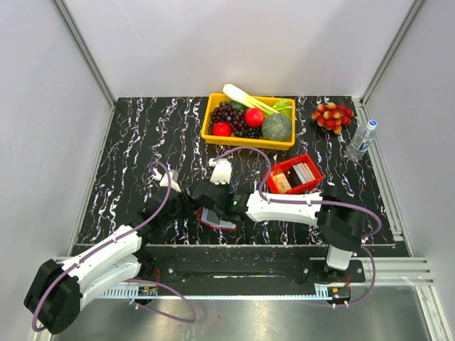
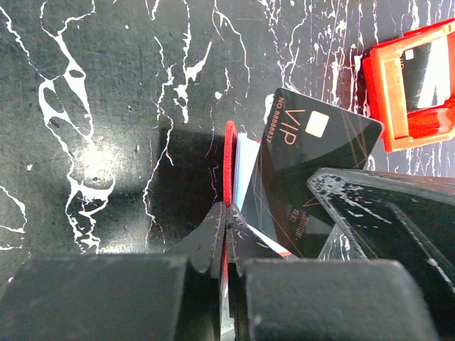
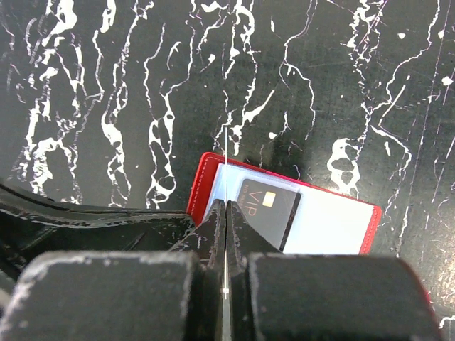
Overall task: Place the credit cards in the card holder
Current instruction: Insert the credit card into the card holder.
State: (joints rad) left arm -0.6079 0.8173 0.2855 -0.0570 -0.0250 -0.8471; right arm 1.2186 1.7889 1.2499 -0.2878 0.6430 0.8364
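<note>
Dark-red, the card holder point(image 3: 334, 224) lay open just below centre in the top view, with a black VIP card point(image 3: 269, 208) resting askew on its pale inner face. The left gripper point(image 2: 226, 213) was clamped on the holder's red cover. The right gripper point(image 3: 226, 209) was pinched onto a pale sliver point(image 3: 225, 160), probably a card seen edge-on, though I could not tell. The risk, as I judged it, was that the two grippers crowded each other. A push might tug the cover from the left fingers, buckle the sliver, or knock the black card off. Underneath was a glossy black table point(image 1: 135, 142) veined with white. It carried a red tray point(image 1: 316, 167) of cards right of centre and a yellow fruit bin point(image 1: 245, 141) at upper centre, all inside pale grey walls point(image 1: 249, 42).
</note>
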